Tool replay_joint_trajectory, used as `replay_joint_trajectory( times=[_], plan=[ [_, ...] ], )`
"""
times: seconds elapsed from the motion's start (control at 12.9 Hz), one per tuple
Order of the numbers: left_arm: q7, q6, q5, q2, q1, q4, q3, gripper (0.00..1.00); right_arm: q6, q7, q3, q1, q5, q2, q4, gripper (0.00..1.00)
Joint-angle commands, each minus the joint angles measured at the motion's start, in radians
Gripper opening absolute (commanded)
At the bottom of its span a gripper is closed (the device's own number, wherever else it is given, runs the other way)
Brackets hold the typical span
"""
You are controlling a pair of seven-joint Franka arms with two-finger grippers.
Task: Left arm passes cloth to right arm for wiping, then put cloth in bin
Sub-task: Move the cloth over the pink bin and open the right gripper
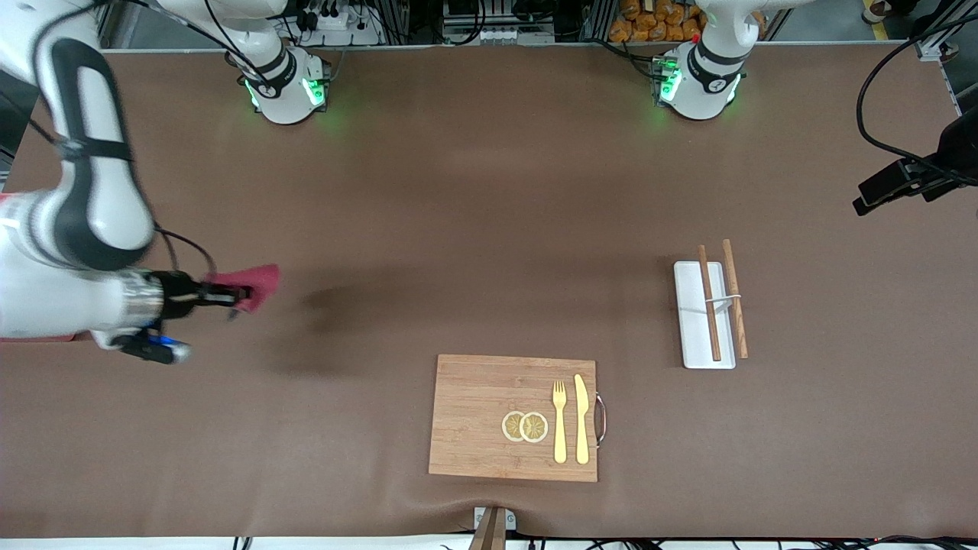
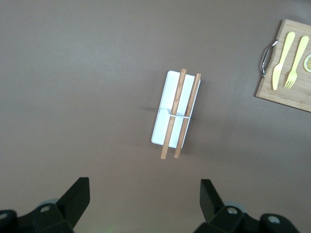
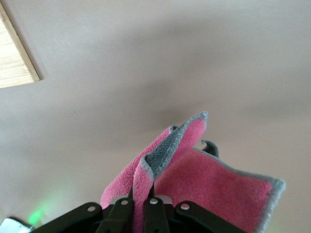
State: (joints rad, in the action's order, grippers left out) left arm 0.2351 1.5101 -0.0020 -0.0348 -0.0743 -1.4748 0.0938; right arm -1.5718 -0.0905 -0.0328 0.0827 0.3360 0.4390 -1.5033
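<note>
My right gripper is shut on the cloth and holds it in the air over bare table at the right arm's end. In the right wrist view the crimson cloth with its grey edge is pinched between the shut fingers and folds outward. My left gripper is up in the air at the left arm's end, open and empty; its view shows the spread fingertips high above the table. The bin is almost wholly hidden under the right arm; only a pink sliver shows.
A flat white tray bearing two wooden chopsticks lies toward the left arm's end. A wooden board with lemon slices, a yellow fork and knife lies near the front camera.
</note>
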Motion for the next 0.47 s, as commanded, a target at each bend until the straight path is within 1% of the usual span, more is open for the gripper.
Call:
replay_joint_trajectory(
  times=[0.0,0.08,0.16,0.23,0.31,0.39],
  plan=[
    [-0.017,-0.002,0.002,0.013,0.001,-0.002,0.0,1.0,0.111,0.154,-0.009,0.171,0.011,-0.006,0.002,0.0],
    [-0.017,-0.002,0.002,0.016,0.001,-0.002,-0.002,1.0,0.152,0.237,-0.007,0.231,-0.015,-0.006,0.005,0.0],
    [-0.017,-0.002,0.002,0.019,-0.001,-0.002,-0.005,1.0,0.195,0.314,-0.009,0.291,-0.088,-0.008,0.017,0.0],
    [-0.019,-0.002,0.002,0.021,-0.001,-0.002,-0.006,1.0,0.223,0.378,-0.009,0.351,-0.132,-0.005,0.029,0.0],
    [-0.019,-0.002,0.002,0.021,-0.001,-0.004,-0.008,1.0,0.234,0.468,-0.009,0.409,-0.153,-0.005,0.032,0.0],
    [-0.017,-0.002,0.002,0.021,-0.001,-0.004,-0.008,1.0,0.236,0.562,-0.007,0.448,-0.207,-0.008,0.049,0.0]
  ],
)
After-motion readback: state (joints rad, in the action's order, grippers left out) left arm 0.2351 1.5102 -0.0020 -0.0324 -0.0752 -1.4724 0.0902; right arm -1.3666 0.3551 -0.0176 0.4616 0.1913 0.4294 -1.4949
